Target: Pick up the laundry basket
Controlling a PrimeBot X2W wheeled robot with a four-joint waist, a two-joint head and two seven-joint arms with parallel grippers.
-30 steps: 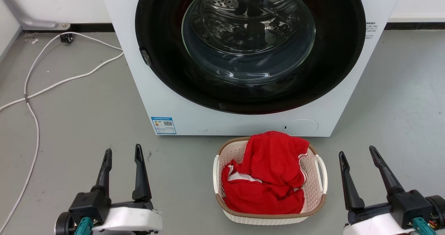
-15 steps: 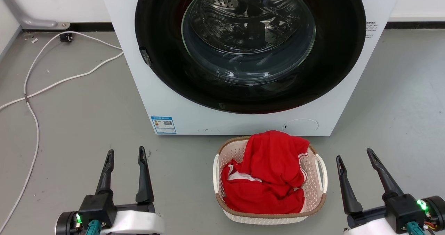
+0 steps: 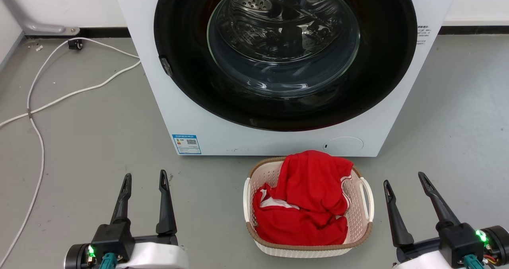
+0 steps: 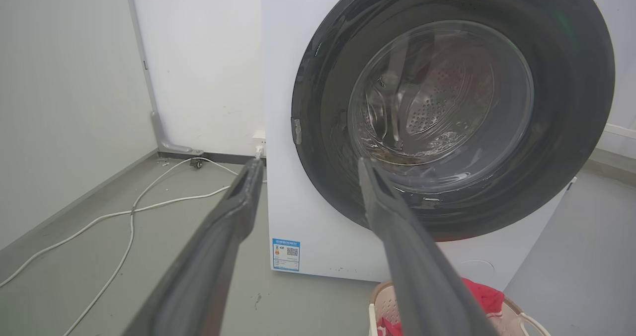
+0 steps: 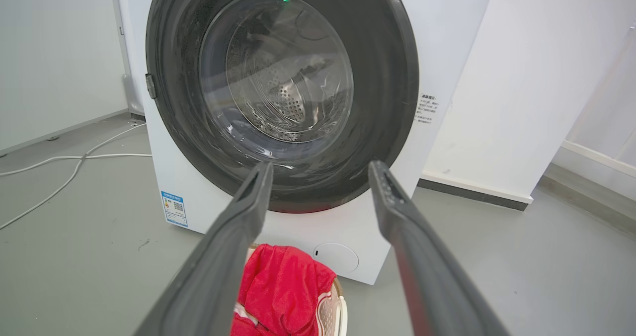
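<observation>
**A:** What's on the left?
**B:** The left gripper [image 3: 145, 174], fingers spread and empty, over the floor [image 3: 99, 141], well apart from the laundry basket [image 3: 310, 246].
**A:** Where does the laundry basket sit?
**B:** On the floor between the grippers, just before the washing machine [image 3: 199, 114], with a red garment [image 3: 310, 201] heaped inside.
**A:** And on the right?
**B:** The right gripper [image 3: 404, 178], also spread and empty, near the laundry basket's right side but not touching it.

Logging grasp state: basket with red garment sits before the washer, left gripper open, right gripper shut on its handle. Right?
Not quite. The right gripper is open and apart from the laundry basket, beside its right handle, as the head view shows. The rest holds: red garment inside, washer behind, left gripper open.
</observation>
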